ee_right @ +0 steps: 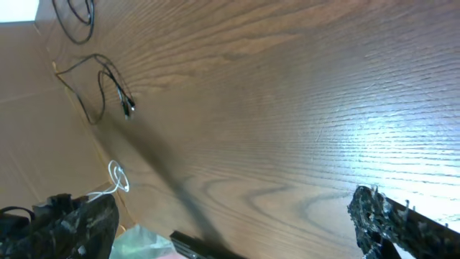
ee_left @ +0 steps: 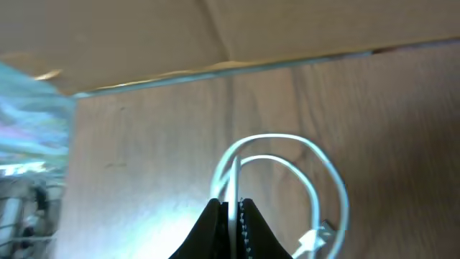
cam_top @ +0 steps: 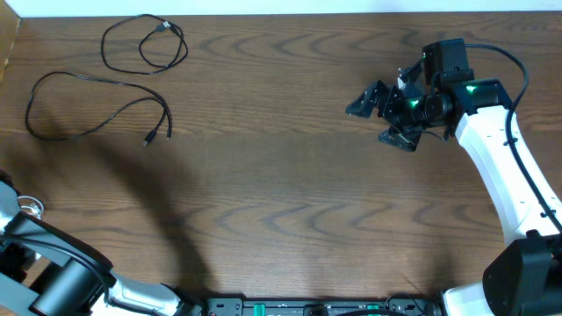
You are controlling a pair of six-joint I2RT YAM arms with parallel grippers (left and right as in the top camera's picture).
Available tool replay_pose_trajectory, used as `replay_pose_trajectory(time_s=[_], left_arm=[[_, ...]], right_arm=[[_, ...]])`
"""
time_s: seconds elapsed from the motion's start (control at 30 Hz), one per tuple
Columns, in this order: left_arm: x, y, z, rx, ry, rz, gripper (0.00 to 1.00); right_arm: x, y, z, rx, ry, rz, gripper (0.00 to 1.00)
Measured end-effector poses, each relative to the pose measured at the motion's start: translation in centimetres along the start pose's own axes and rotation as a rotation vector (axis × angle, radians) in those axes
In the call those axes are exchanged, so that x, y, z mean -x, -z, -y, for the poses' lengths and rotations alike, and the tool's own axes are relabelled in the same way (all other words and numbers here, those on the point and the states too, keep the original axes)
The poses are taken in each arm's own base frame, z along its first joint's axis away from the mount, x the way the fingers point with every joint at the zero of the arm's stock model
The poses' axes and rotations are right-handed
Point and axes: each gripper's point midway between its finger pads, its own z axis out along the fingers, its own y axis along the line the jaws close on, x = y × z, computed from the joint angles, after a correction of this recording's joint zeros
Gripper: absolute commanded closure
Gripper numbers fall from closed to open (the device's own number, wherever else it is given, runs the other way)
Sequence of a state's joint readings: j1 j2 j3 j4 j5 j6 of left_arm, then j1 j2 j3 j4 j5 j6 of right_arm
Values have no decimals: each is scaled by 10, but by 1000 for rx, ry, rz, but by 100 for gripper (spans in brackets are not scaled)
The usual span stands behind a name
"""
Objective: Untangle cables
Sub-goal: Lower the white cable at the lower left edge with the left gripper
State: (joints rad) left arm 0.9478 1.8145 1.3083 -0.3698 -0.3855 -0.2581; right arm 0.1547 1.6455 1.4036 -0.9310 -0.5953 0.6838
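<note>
The cables [cam_top: 167, 123] are thin, soft and very light, so we think they will bend and slide with any small pull, and the little plug ends could catch on a loop. One black cable [cam_top: 104, 46] lies in a small loop by the far left corner of the counter [cam_top: 281, 193]. The other black cable [cam_top: 147, 139] lies a bit closer to the near edge, in a wide open curve, and the two look apart. The white cable [ee_left: 269, 137] is by the left edge, curled in a ring. Our left hand [ee_left: 232, 210] is closed tight on the white cable, pinching one strand of the ring. We think the cord itself, close to a plug, is the best place to hold, not the plug. Our right hand [cam_top: 384, 118] hovers over the far right part of the counter, well apart from all the cables. It is turned on its side, with its fingers spread wide and nothing in them.
</note>
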Motion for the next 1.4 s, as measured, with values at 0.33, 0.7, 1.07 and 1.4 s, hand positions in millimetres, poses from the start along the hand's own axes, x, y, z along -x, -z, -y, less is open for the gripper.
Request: replay_pose_trajectory(time_s=[0.33, 0.7, 1.07, 1.4], left_arm=[[-9, 17, 88, -388, -131, -14, 93], [-24, 35, 122, -516, -249, -23, 92], [-7, 1, 52, -286, -63, -42, 85], [-13, -14, 35, -193, -52, -59, 26]], right_arm=[[4, 0, 5, -27, 0, 21, 1], [3, 0, 5, -30, -2, 19, 1], [3, 0, 6, -32, -4, 18, 1], [1, 0, 7, -36, -8, 13, 1]])
